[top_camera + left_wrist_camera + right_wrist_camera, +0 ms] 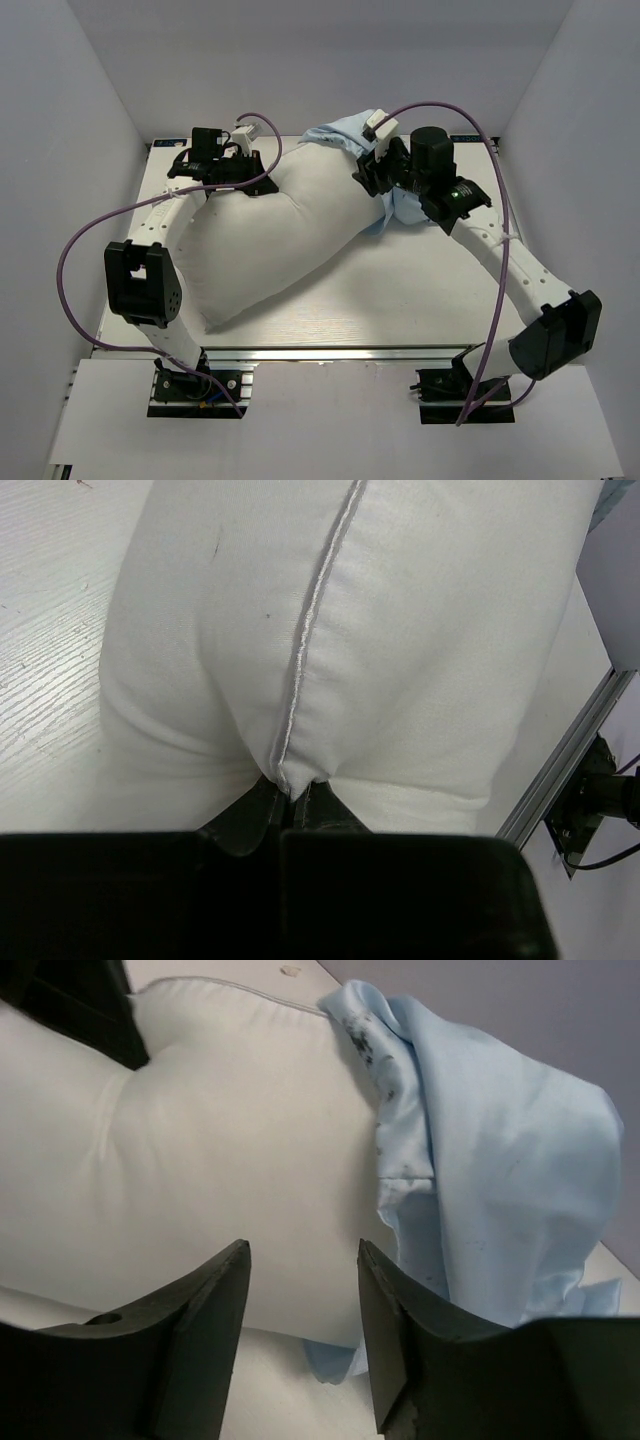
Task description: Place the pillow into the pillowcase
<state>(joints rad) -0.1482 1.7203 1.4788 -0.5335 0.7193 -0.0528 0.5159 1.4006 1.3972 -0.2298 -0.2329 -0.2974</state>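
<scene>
- The left gripper (292, 798) is seen closest in its wrist view; its dark fingers are pressed together and a pinch of the pillow (400, 630) is held between them, right on the piped seam (310, 630)
- The seam is seen running straight up and away from the pinch; the white fabric is puckered and drawn in around the fingertips
- The right gripper (303, 1260) is held with its jaws apart and nothing between them; it is poised just above the pillow's white surface, near the edge of the pillowcase (500, 1160); whether the fingertips touch the fabric cannot be told
- The pillow is laid diagonally on the white table (400, 300), its broad end at the near left and its other end at the far right; it is gripped at its far left edge by the left gripper
- The pillowcase is bunched up, light blue and wrinkled, at the pillow's far right end, touching it and partly wrapped around the corner; part of it is hidden under the right arm; how far the pillow is inside cannot be told
- Most of the pillow is left uncovered
</scene>
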